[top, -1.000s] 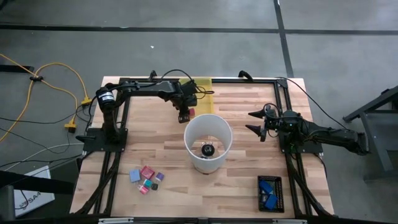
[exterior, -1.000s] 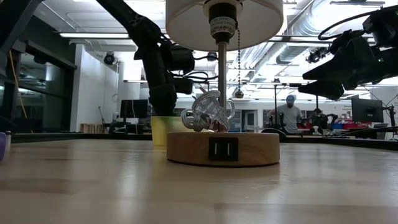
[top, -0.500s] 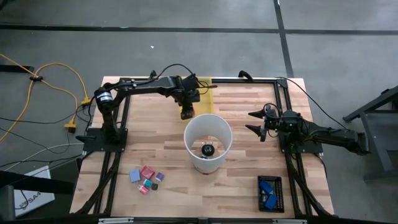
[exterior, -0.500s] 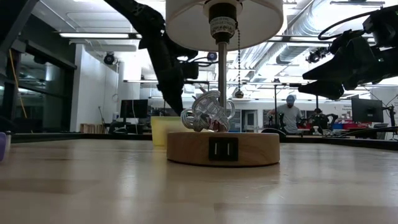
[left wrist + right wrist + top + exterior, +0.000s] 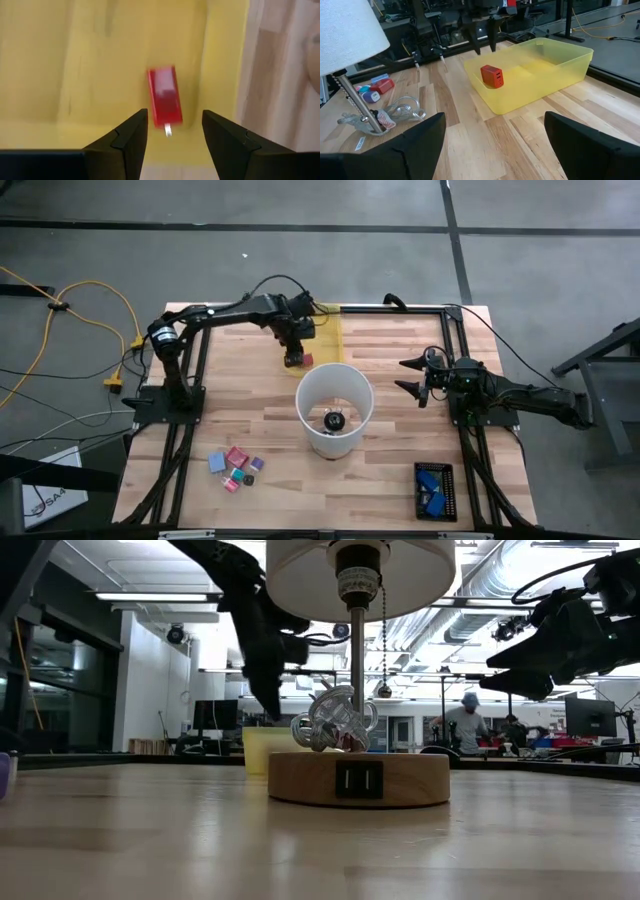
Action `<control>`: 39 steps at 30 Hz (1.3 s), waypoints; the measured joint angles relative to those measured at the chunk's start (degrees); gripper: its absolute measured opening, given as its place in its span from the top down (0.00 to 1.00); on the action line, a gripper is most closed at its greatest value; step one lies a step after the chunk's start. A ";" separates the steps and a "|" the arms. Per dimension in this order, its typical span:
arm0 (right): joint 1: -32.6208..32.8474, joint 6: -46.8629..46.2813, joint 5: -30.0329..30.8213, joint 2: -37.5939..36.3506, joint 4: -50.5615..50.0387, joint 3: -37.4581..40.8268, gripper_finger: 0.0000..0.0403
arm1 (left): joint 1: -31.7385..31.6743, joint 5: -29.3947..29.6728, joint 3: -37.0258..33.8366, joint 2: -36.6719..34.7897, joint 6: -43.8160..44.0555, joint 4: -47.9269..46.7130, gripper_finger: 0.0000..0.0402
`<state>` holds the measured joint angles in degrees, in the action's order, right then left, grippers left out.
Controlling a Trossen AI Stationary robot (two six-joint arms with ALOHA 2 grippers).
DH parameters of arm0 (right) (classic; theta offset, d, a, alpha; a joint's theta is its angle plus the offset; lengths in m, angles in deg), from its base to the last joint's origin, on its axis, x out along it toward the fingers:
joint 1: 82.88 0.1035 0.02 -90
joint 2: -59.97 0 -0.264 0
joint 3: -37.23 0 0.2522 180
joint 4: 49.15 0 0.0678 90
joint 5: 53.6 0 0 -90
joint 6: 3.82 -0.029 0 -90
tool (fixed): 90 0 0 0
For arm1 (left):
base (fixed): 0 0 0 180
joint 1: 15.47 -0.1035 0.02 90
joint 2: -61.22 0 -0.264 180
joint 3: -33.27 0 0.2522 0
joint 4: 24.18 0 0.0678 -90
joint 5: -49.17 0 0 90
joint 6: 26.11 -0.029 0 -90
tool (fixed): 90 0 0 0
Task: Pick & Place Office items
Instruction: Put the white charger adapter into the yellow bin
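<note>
Spanning the middle of the high view, the wooden bench (image 5: 400,410) carries everything, and the white lampshade (image 5: 334,408) — seen from above as a tall round tub — is the largest thing on it, standing on a round wooden base (image 5: 358,778) with a metal stem and pull chain. Behind it at the far edge sits the yellow translucent tray (image 5: 555,67). The left pincer (image 5: 173,131) hangs just above this tray with its dark fingers (image 5: 131,135) spread and nothing between them; a small red block (image 5: 164,96) lies apart from them, below in the tray near one wall, with a short metal prong at one end. The right wrist view shows that same block (image 5: 492,76) standing near the tray's corner. The right pincer (image 5: 412,377) waits to the right of the shade, off the bench surface, jaws wide and holding nothing. At the near right is a black holder with bright-blue pieces (image 5: 434,488); at the near left, a cluster of small pieces (image 5: 235,467) — pink, red, purple, light blue and cyan. No readable writing shows on any of them.
</note>
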<state>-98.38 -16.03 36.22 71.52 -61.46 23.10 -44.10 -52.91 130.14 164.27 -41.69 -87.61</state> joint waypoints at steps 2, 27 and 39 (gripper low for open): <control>0.01 0.02 -0.01 0.01 0.00 0.00 0.19 | -1.28 -1.60 0.00 -1.08 0.04 -1.94 0.55; 0.00 0.02 0.00 0.02 0.02 0.00 0.19 | -3.17 -3.14 -2.45 -11.96 -1.50 -20.01 0.55; 0.01 0.01 0.00 0.01 0.02 0.00 0.19 | 3.90 -2.59 -22.09 -28.67 12.13 -12.07 0.55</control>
<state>-98.38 -16.02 36.22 71.53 -61.44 23.10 -40.19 -55.51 108.05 135.61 -29.56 -99.68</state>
